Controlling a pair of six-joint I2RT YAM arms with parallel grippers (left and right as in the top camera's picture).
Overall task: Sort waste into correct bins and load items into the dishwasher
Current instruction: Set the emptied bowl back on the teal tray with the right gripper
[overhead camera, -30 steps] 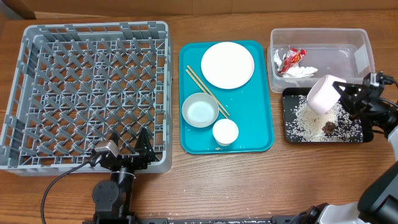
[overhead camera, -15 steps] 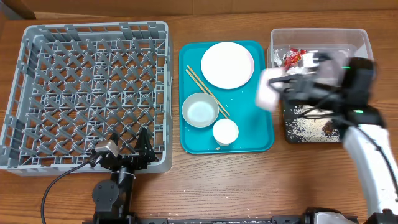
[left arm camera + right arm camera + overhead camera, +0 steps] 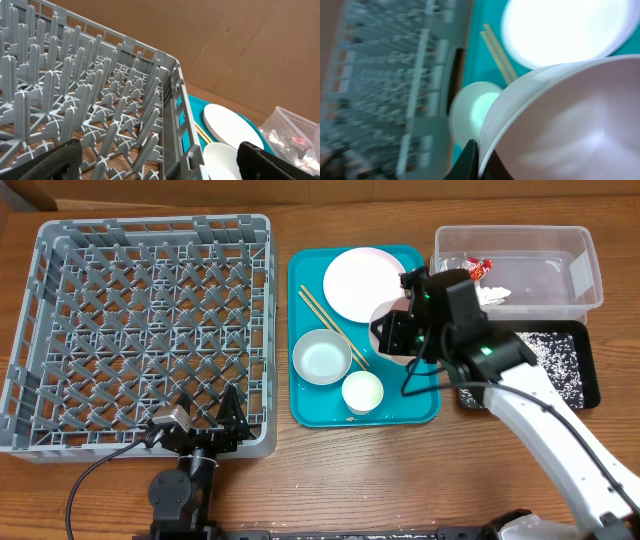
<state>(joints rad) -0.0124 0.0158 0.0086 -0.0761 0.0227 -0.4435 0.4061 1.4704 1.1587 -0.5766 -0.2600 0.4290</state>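
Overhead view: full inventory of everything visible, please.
table: 1, brown wood, under everything.
dish rack: 1, grey, left side.
serving tray: 1, teal, centre.
plate: 1, pale pink-white, serving tray's far end.
chopsticks: 2, light wood, beside plate.
bowl: 2, white; one on serving tray, one held.
cup: 1, white, serving tray's near end.
tub: 1, clear, far right.
wrapper: 1, red-and-silver, in tub.
tissue: 1, white, in tub.
black tray: 1, black, before tub.
grains: many, white, in black tray.
left hand: 1, black, open, rack's near edge.
right hand: 1, black, shut on bowl.

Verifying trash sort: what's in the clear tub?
The clear tub holds a red-and-silver wrapper and white tissue, left end. The right arm hides its near-left corner.
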